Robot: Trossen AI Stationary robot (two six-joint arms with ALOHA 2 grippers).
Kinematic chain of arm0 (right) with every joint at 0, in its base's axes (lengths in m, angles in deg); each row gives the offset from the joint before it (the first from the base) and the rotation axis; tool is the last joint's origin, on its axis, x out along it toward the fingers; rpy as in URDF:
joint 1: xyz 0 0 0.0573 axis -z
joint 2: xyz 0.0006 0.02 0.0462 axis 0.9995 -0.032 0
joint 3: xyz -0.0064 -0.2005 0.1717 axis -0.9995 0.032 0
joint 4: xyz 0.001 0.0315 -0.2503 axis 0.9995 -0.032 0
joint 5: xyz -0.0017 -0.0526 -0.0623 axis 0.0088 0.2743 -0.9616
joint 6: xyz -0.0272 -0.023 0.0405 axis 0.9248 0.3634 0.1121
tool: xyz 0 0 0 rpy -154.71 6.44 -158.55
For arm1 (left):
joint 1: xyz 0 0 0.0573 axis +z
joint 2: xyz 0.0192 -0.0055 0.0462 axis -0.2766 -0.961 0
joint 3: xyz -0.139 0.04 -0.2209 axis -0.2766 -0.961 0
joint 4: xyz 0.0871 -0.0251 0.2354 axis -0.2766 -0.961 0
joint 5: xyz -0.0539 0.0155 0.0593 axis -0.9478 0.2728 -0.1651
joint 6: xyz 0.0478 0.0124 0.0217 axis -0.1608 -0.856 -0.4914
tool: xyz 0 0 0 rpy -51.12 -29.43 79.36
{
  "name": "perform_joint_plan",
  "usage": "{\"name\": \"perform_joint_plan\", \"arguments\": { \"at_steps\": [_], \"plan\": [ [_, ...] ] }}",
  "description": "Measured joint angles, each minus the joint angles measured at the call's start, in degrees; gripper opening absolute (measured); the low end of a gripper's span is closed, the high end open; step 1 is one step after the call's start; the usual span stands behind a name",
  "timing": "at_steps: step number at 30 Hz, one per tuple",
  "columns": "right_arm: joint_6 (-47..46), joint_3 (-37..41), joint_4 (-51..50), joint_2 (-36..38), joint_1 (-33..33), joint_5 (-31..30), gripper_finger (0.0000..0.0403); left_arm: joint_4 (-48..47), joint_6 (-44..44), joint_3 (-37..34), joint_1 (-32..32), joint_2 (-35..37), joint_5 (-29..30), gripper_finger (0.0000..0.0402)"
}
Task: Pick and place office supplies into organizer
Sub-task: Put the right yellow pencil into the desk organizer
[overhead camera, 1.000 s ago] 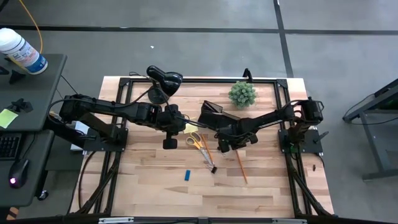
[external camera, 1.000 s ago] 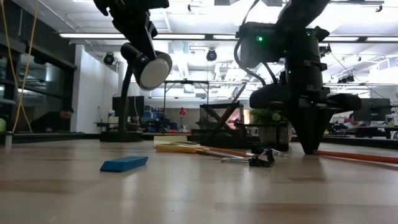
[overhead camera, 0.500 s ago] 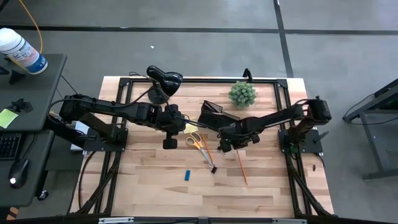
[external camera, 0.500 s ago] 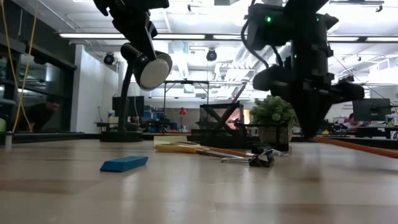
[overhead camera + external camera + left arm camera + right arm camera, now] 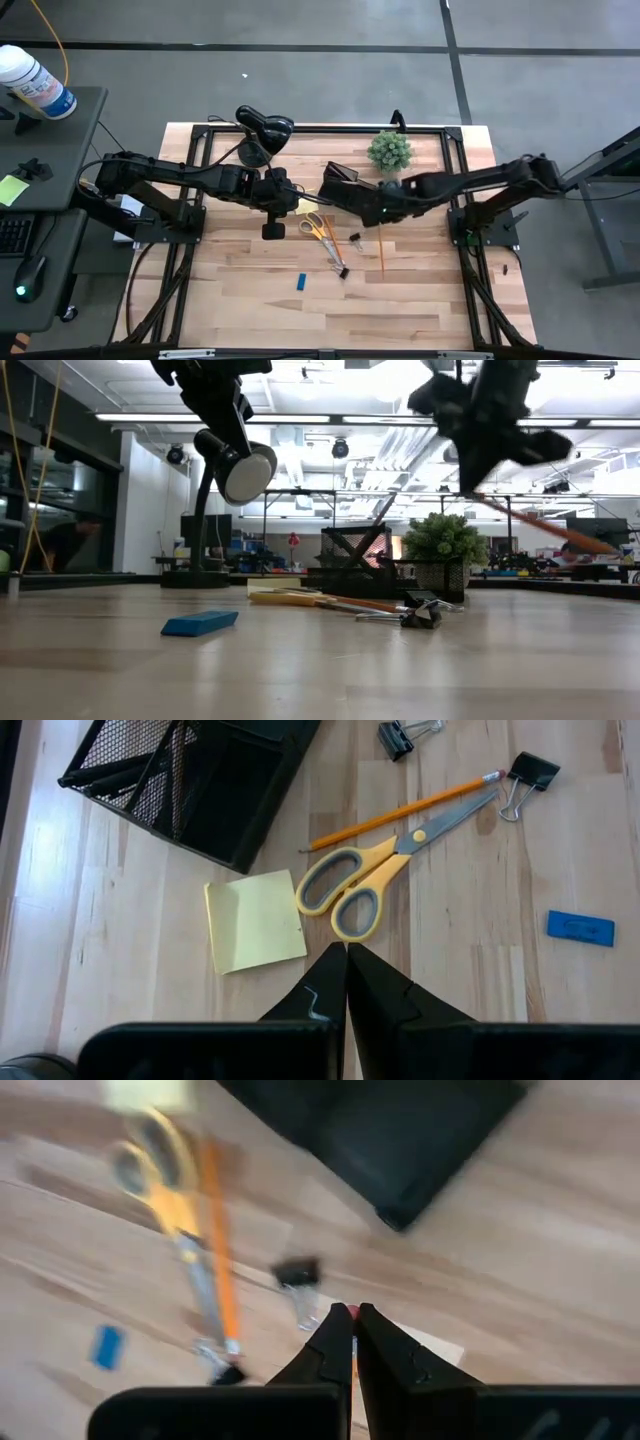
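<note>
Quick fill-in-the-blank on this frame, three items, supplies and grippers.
1. The right gripper is shut on an orange ____, lifted off the table.
2. The yellow sticky-note pad lies beside the ____, outside the organizer.
3. The left gripper hovers with fingers ____.
Missing: pencil; scissors; shut.

Grey floor (image 5: 300,85); bright ceiling lights (image 5: 330,420) beyond.

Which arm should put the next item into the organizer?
Right. The right gripper is shut on an orange pencil, held in the air near the organizer. The left gripper is shut and empty, hovering by the sticky-note pad.
</note>
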Motion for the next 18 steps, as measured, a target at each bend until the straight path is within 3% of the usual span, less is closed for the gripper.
{"name": "perform_joint_plan", "arguments": {
  "at_steps": [6,12,18],
  "plan": [
    [5.81,-9.40,-2.17,1.88,2.37,-7.93,0.0000,0.02,0.00,0.00,-0.01,0.00,0.01,0.0003],
    [17.01,-19.74,-1.88,1.33,6.62,-21.12,0.0000,0.01,0.03,0.00,-0.02,0.00,0.00,0.0003],
    [25.79,-23.94,0.63,1.38,9.61,-35.06,0.0000,-0.84,0.17,0.01,-0.02,0.00,-0.07,0.0003]
  ]
}}
